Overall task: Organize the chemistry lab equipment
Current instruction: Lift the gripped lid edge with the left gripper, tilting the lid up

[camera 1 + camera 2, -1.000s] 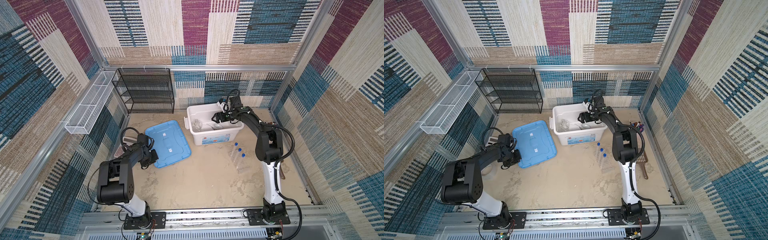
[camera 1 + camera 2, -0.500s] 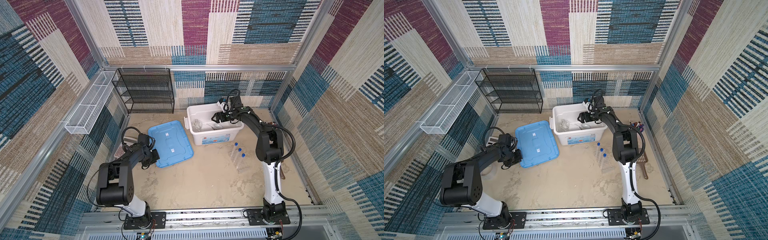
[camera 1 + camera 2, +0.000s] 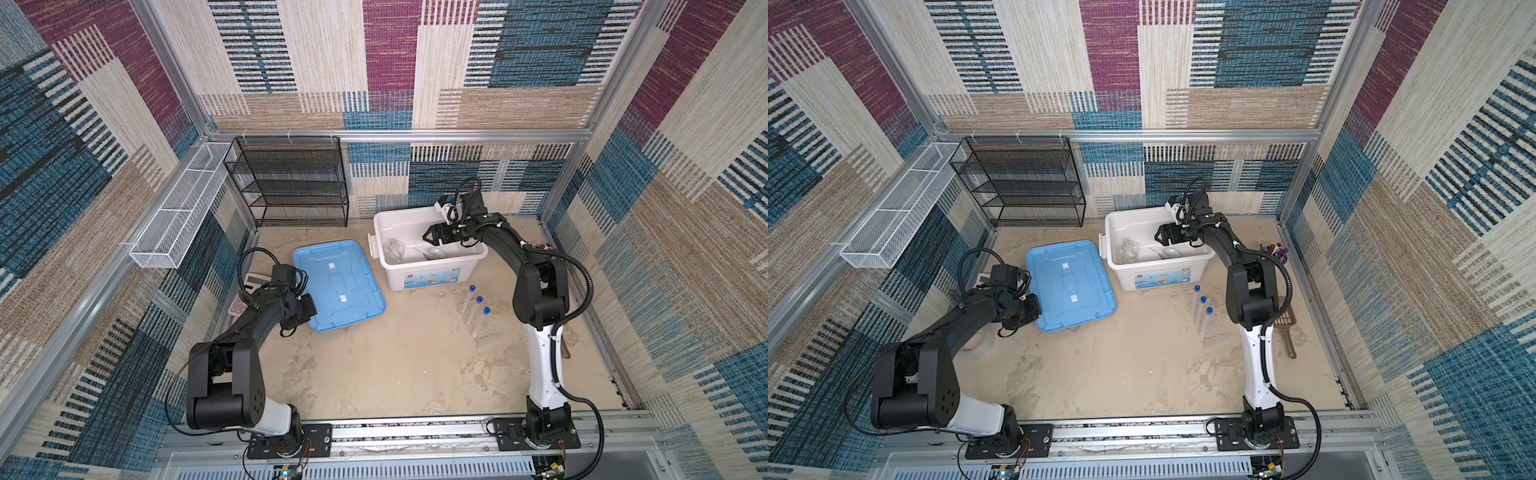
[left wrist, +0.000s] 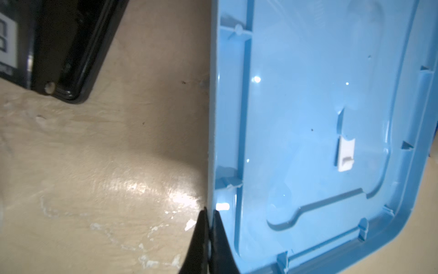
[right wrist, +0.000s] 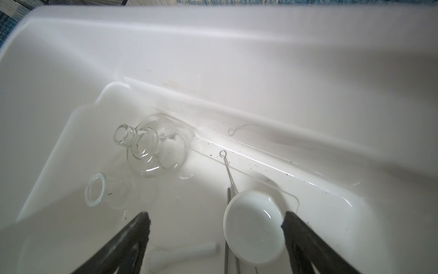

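The left gripper [image 4: 209, 237] is pinched tight on the rim of the blue lid [image 4: 308, 118]. The right gripper [image 5: 216, 218] hangs spread wide over the white bin [image 5: 213, 47] — ceramic dish [image 5: 253, 227] between its fingertips, flask [image 5: 156, 147] and beaker [image 5: 113, 192] just ahead. The three test tubes [image 3: 473, 307] lie on the tabletop [image 3: 395, 365], just in front of the bin.

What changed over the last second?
The left gripper closed the last bit onto the rim of the lid; the lid barely shifted. The right gripper stayed open and still inside the bin, and the tubes did not move.
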Robot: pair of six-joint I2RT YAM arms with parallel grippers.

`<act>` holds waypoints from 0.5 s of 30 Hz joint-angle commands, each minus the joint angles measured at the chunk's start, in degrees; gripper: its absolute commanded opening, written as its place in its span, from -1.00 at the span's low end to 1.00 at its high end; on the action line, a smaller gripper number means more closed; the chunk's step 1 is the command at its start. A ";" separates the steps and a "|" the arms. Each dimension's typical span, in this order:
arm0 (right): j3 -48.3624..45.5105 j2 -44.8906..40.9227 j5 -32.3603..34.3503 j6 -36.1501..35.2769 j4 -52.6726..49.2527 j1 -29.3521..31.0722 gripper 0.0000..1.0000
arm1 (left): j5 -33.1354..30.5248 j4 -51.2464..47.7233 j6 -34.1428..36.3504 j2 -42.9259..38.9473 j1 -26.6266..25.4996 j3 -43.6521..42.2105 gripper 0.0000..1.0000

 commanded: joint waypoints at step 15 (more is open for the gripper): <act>-0.18 -1.15 -6.05 3.20 2.38 -0.04 0.79 | -2.88 -3.47 0.28 -11.25 0.11 -0.90 -1.00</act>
